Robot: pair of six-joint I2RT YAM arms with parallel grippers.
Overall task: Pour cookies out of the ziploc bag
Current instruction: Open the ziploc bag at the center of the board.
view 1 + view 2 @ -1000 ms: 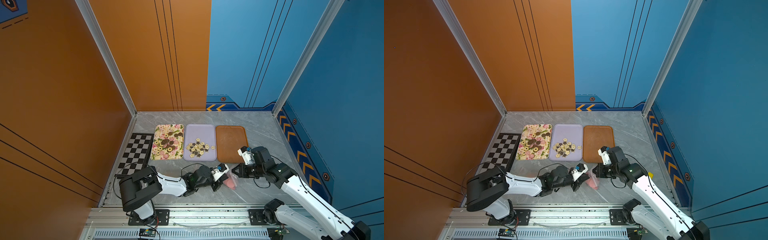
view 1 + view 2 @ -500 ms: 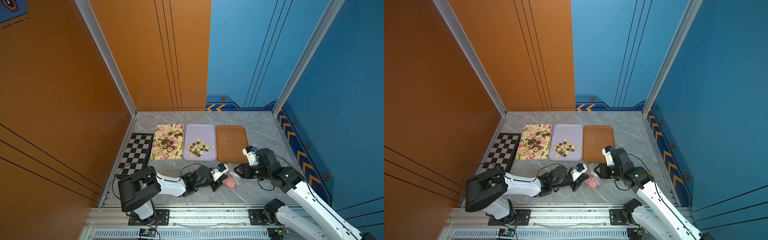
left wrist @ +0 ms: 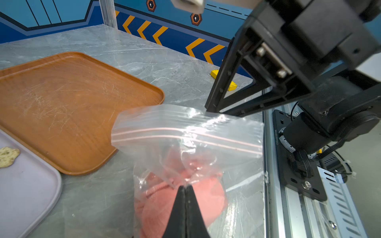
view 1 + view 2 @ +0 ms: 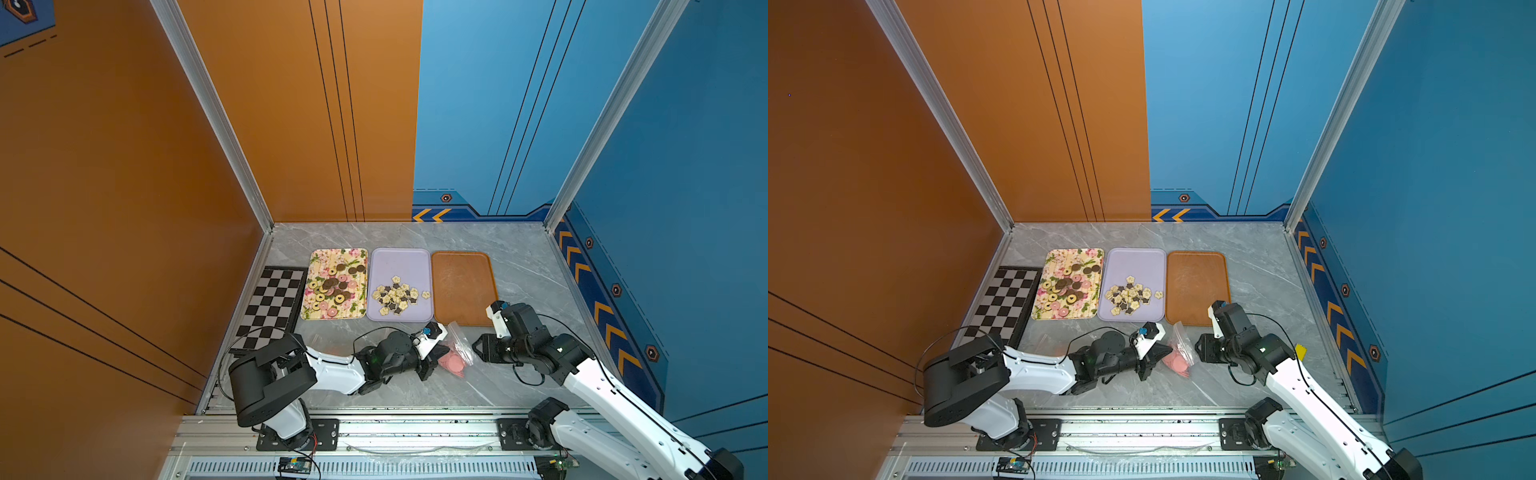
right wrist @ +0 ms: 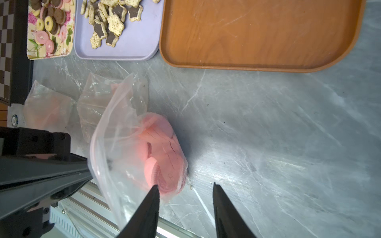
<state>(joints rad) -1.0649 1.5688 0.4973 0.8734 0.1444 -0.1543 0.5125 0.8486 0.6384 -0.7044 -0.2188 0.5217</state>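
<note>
No legible text. Orange chevrons (image 4: 432, 215) on blue wall band (image 4: 511, 216); tiny lettering (image 3: 276, 137) on motor housing (image 3: 305, 136) unreadable.

In a top view, low in the frame, a black-and-white chessboard (image 4: 272, 303) lies on a grey marble table (image 4: 519, 257); right of it sit a floral tray (image 4: 322, 257), a lilac tray (image 4: 399, 259) and a brown tray (image 4: 461, 286), side by side

Right claw (image 5: 185, 184) opened; apparently let go of ziploc bag (image 5: 115, 127).
</note>
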